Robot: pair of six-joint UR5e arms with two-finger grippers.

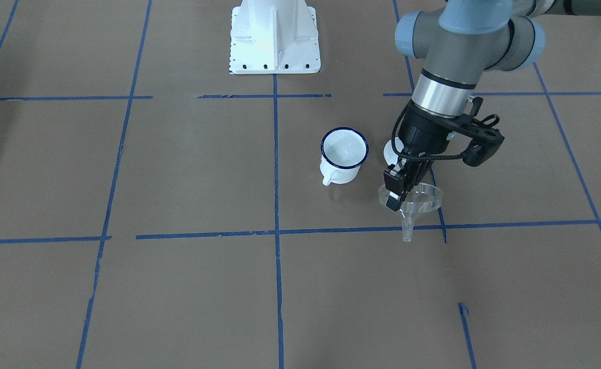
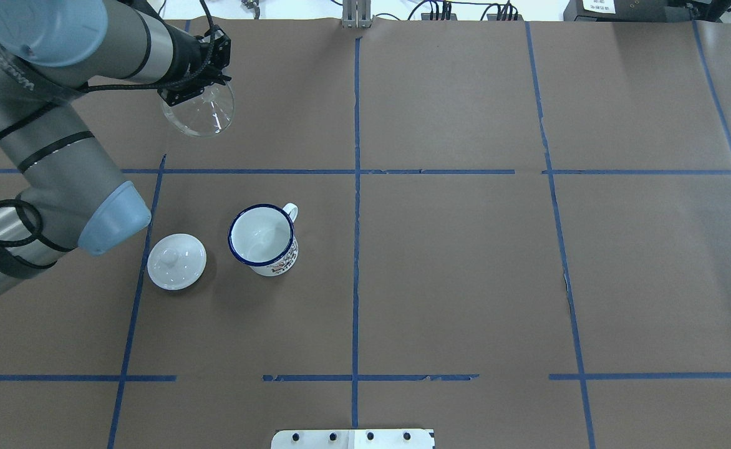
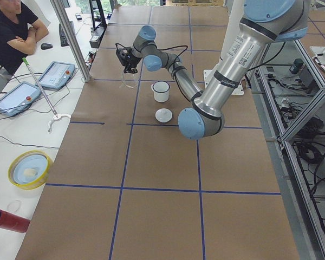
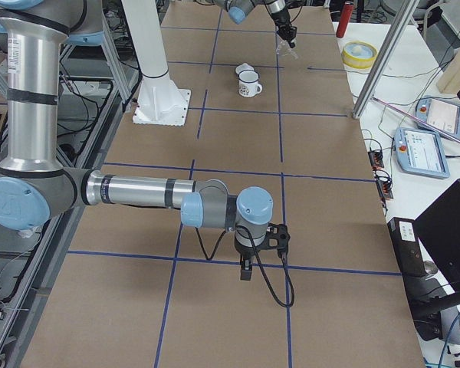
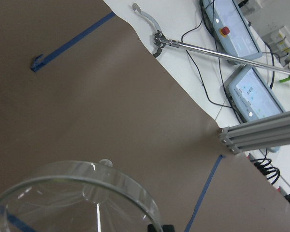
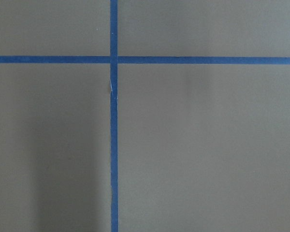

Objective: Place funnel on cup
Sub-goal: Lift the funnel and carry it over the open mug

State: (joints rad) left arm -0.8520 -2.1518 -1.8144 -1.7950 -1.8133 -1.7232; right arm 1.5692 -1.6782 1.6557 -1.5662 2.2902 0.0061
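clear plastic funnel [image 1: 426,201] hung with its spout down, pinched at the rim by the left tool [image 1: 396,199]. the cup [image 1: 344,154] stood on the counter [image 1: 177,179], nearer to the robot's base and toward the robot's right of the funnel. the right tool [image 4: 245,270] was far away; it was open.

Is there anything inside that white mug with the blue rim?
Nothing: from overhead the cup shows a bare white bottom. The inner wall under its near rim is hidden there. The funnel hangs apart, in the left gripper.

Brown paper [image 2: 465,280] crossed by blue tape lines [image 2: 355,280], white bench [image 3: 27,130] alongside.
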